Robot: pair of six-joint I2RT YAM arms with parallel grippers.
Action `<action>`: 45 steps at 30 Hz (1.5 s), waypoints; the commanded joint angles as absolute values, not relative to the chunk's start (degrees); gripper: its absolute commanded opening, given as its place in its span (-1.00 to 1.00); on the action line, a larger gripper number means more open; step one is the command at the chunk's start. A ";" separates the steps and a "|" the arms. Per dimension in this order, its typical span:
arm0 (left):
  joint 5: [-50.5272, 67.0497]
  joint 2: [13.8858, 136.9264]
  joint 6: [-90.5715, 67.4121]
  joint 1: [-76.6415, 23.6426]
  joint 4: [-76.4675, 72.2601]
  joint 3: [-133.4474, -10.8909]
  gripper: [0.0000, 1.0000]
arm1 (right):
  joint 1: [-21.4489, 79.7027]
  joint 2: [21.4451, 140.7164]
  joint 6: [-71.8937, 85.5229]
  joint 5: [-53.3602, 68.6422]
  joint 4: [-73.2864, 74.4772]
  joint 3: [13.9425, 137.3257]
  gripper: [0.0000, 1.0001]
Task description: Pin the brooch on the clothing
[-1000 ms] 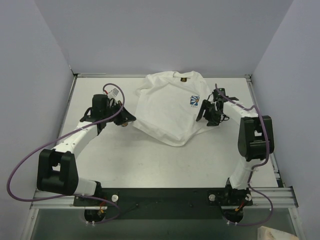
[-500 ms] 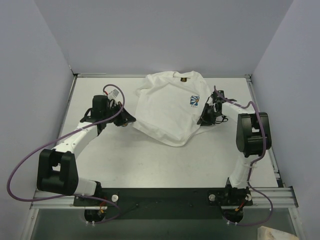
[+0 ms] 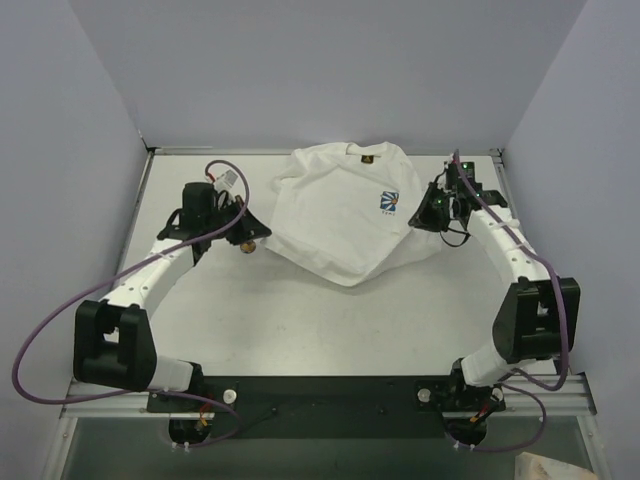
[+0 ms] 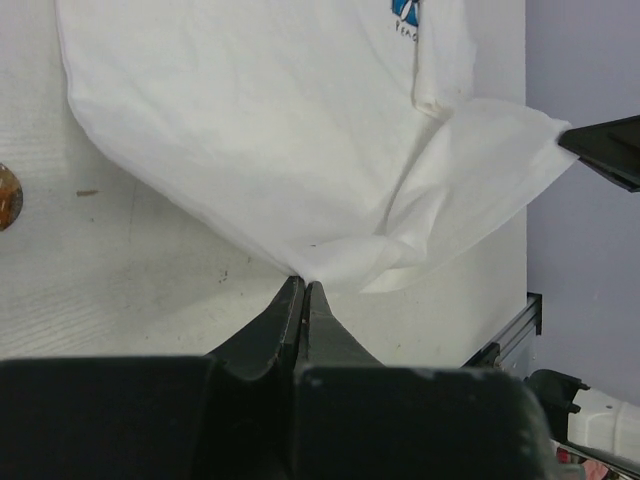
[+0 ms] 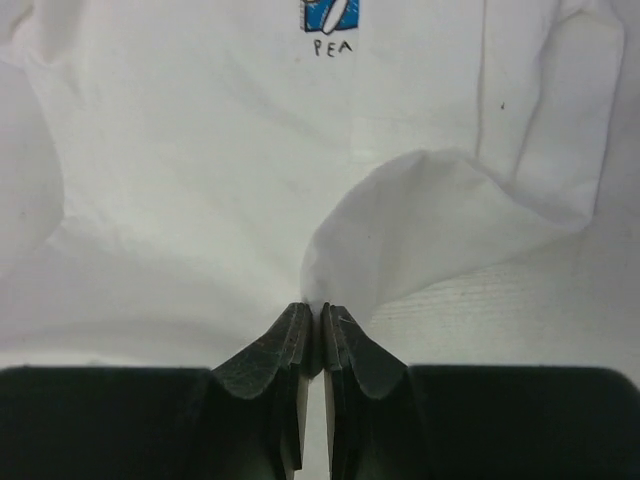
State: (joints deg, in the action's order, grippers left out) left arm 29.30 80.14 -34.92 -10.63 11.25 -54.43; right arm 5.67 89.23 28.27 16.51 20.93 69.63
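Observation:
The clothing (image 3: pixel 335 215) is a white T-shirt lying mostly spread out at the back middle of the table, with a blue-and-white flower print (image 3: pixel 389 202) on its chest. My left gripper (image 3: pixel 265 234) is shut on the shirt's left edge; in the left wrist view the jaws (image 4: pixel 303 283) pinch a point of white cloth (image 4: pixel 300 150). On the other side, my right gripper (image 3: pixel 418 216) is almost shut on a raised fold at the shirt's right side, seen up close in the right wrist view (image 5: pixel 320 310). The brooch (image 3: pixel 247 248), a tiny brownish disc, lies on the table just beside the left gripper and shows at the picture's left edge in the left wrist view (image 4: pixel 5 197).
Grey walls enclose the table on the left, back and right. A metal rail (image 3: pixel 540 385) runs along the near edge by the arm bases. Purple cables (image 3: pixel 40 330) loop off both arms. The right gripper's dark finger (image 4: pixel 610 150) shows at the shirt's far corner in the left wrist view.
The right gripper has almost closed on the shirt's right side and lifted it. The left gripper has stayed shut on the left edge.

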 commanded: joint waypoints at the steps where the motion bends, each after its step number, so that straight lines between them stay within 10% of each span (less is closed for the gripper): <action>1: 28.92 77.08 -32.43 -10.20 11.60 -62.13 -1.00 | 5.80 82.89 28.65 15.29 25.22 75.13 -0.82; 20: 33.40 68.65 -33.31 -13.80 4.48 -107.73 -1.00 | 5.98 57.84 31.64 18.36 19.25 106.16 -1.00; 45: 35.95 76.36 -37.26 -12.48 2.37 -112.05 -1.00 | 3.18 62.74 24.79 19.25 18.37 110.73 -1.00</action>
State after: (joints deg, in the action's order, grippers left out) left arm 35.90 70.52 -35.94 -13.50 5.34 -108.75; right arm 5.48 55.07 27.70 22.50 21.34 107.81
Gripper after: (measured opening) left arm 0.021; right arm 0.044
